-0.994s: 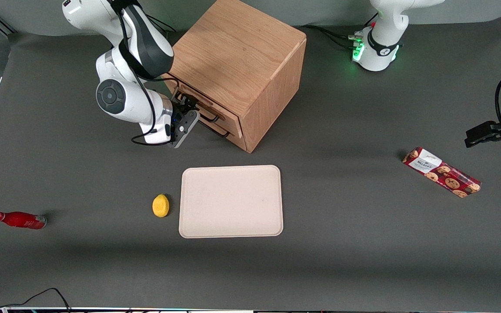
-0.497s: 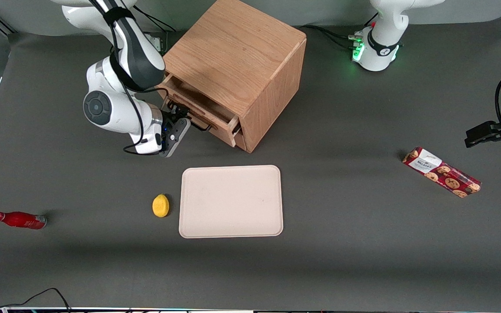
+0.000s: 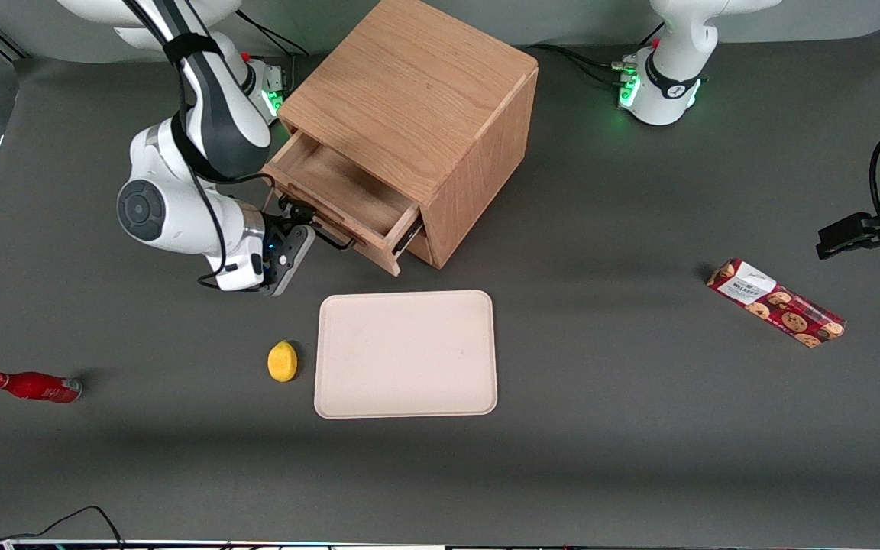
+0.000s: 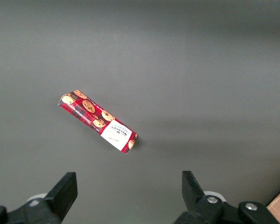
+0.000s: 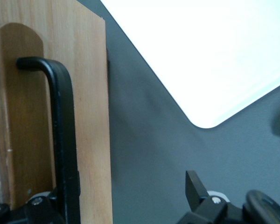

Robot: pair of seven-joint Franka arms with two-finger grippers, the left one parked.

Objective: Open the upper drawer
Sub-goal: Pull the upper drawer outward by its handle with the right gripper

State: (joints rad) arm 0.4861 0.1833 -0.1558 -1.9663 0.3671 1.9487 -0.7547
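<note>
upper drawer (image 3: 341,191) pulled out, handle between gripper (image 3: 296,216) fingers

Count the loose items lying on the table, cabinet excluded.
4: red bottle toward the working arm's end, lemon beside the tray, cookie box toward the parked arm's end. The end effector is at the upper drawer handle. More could hide inside the cabinet.
</note>
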